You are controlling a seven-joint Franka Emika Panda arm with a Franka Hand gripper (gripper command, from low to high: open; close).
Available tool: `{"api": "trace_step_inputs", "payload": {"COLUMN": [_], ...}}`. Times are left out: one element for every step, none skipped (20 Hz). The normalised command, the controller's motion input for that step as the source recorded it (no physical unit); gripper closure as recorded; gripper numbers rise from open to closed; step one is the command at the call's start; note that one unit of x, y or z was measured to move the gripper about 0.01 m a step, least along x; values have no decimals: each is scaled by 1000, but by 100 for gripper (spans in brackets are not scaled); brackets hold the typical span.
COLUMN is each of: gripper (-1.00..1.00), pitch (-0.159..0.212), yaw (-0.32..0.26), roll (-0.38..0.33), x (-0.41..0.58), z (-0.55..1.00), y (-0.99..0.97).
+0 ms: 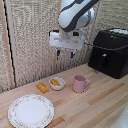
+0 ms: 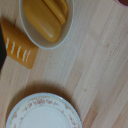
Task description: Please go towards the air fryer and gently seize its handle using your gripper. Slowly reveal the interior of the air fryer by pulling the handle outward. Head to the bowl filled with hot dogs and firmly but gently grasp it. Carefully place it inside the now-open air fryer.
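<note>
The black boxy air fryer (image 1: 111, 52) stands at the exterior view's right, its drawer shut and the short black handle (image 1: 103, 56) jutting from the front. A small white bowl (image 1: 57, 83) holding orange-yellow hot dogs (image 1: 54, 82) sits on the wooden table; the wrist view shows the bowl (image 2: 37, 40) and hot dogs (image 2: 44, 19) from above. My gripper (image 1: 65, 52) hangs high above the bowl and mug, blue-tipped fingers apart, holding nothing. It does not appear in the wrist view.
A pink mug (image 1: 79, 83) stands just to the right of the bowl. An orange block (image 1: 42, 87) lies to the bowl's left, also seen by the wrist camera (image 2: 17, 47). A large floral-rimmed plate (image 1: 31, 110) lies near the front; its rim (image 2: 40, 102) appears in the wrist view.
</note>
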Motion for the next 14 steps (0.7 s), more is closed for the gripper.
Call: {"api": "trace_step_inputs", "payload": {"gripper": [-100,-100,-100,-100,-100,-100,-100,-100,-100,-100,-100,-100,-100,-100], "pitch": [0,0,0,0,0,-9,-19,-25,-29,-32,-42,-56,-64,-74], "yaw": [-135,-116,-106,-84,-66,-48,-23,-1,0,0,18,36,43,50], "roll": [-375,-375,-375,-375,-375,-375,-375,-375,-375,-375,-375,-375,-375,-375], "x": [0,0,0,0,-17,-34,-60,-60,-63,-46,-14,-9,-3,0], "z": [0,-20,-43,-77,-94,-94,-94,-94,-97,-103,-103,-97,-91,-86], "y": [0,0,0,0,-9,-14,-23,-34,-51,-66,-83,-91,-94,-109]}}
